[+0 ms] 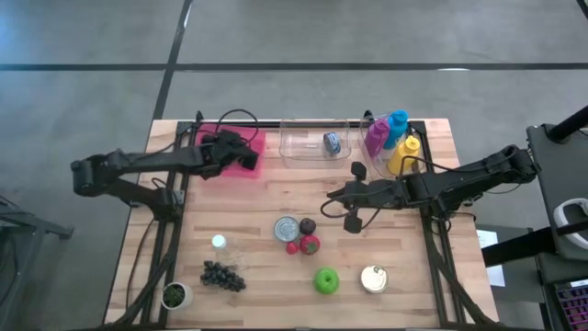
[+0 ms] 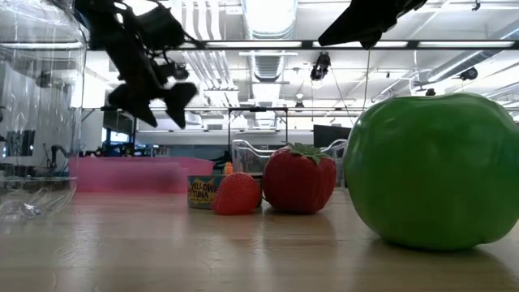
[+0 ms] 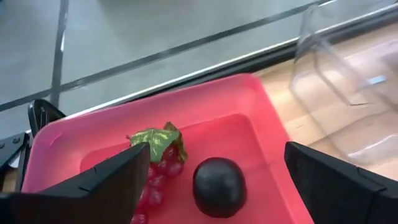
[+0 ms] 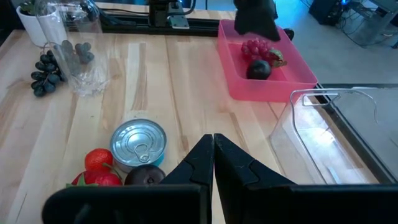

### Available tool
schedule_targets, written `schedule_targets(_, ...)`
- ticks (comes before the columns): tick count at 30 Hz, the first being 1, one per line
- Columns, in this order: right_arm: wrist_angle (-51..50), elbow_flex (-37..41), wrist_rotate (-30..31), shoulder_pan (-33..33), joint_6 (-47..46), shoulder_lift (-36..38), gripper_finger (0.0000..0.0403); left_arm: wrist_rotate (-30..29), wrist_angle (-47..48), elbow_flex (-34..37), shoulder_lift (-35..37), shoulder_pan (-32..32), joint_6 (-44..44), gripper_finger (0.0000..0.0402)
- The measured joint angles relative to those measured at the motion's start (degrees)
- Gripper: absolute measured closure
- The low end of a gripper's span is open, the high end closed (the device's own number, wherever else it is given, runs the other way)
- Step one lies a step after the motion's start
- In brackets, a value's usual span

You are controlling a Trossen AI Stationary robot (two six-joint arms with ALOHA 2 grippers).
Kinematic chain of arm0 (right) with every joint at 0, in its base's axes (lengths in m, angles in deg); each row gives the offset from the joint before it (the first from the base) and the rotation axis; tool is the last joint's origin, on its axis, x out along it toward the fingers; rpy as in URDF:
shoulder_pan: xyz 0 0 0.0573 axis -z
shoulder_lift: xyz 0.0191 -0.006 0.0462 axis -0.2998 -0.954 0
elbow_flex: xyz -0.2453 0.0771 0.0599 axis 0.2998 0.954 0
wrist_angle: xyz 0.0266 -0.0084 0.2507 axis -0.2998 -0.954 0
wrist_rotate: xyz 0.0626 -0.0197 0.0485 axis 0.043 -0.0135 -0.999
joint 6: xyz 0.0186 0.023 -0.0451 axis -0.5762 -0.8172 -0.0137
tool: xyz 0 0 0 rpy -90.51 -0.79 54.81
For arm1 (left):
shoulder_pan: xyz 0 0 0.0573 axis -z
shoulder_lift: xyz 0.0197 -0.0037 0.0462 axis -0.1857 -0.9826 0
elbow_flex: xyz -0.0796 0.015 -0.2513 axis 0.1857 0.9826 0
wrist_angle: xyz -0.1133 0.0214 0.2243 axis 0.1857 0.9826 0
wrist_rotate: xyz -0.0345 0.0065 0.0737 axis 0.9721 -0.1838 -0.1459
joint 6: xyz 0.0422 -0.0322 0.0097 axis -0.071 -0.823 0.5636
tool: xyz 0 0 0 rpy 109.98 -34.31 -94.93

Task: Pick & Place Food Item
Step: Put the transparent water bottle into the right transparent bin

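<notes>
Now | left gripper (image 1: pixel 241 150) open above pink tray (image 1: pixel 257 138), 11 o'clock; plum (image 3: pixel 217 185) inside | right gripper (image 1: pixel 352 219) closed, idle | advice: lift straight up, clear rim.

**Left arm extended with fingers parted, right arm held with fingers pressed shut**

The left arm is stretched from the left edge toward the far side of the table, and its wrist is tipped downward. The left gripper (image 1: pixel 241 150) is held wide open, its two dark fingers (image 3: pixel 106 180) set well apart. The right arm is reached in from the right edge toward the table's middle. The right gripper (image 1: pixel 350 223) is kept closed, its fingers (image 4: pixel 245 171) pressed together with nothing between them.
</notes>
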Motion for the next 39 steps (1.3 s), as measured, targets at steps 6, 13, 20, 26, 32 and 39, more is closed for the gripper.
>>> schedule_targets(6, 0.0, 0.0, 0.0, 0.0, 0.0, 0.0, 0.0394, -3.2, 2.9, 0.0, 6.6, 2.9, 2.8, 0.0038)
schedule_targets(13, 0.0, 0.0, 0.0, 0.0, 0.0, 0.0, 0.0394, -4.9, 3.7, 0.0, 15.9, 5.3, 9.7, 0.0046)
schedule_targets(20, 0.0, 0.0, 0.0, 0.0, 0.0, 0.0, 0.0394, 0.1, 5.9, -1.1, 25.0, 7.9, 14.0, 0.0054)
schedule_targets(26, 0.0, 0.0, 0.0, 0.0, 0.0, 0.0, 0.0394, 9.5, 11.0, -2.7, 29.7, 11.0, 15.6, 0.0055)
schedule_targets(32, 0.0, 0.0, 0.0, 0.0, 0.0, 0.0, 0.0394, 18.0, 16.8, -6.4, 32.9, 13.8, 16.8, 0.0049)
schedule_targets(39, 0.0, 0.0, 0.0, 0.0, 0.0, 0.0, 0.0394, 23.1, 23.7, -10.6, 36.8, 15.0, 18.1, 0.0054)
